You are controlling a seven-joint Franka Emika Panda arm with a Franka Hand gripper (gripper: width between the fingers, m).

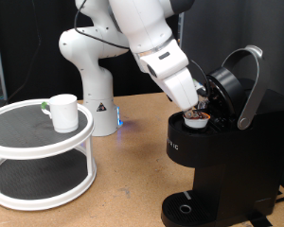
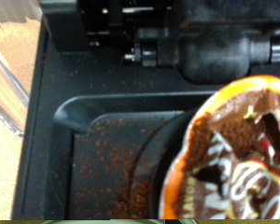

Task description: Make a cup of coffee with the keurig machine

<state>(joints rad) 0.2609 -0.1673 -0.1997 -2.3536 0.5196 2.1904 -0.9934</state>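
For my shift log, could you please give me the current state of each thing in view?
keurig machine: lid raised, brew chamber open.
pod: in the chamber, patterned top up, coffee grounds scattered around it.
claw: right above the pod at the chamber.
cup: upright on the top tier of the white stand, away from the machine.
drip tray: no cup on it.

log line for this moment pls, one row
gripper: at open keurig machine brew chamber | pod: at chamber, brown-patterned top | lid: raised | cup: on white two-tier stand, exterior view's left
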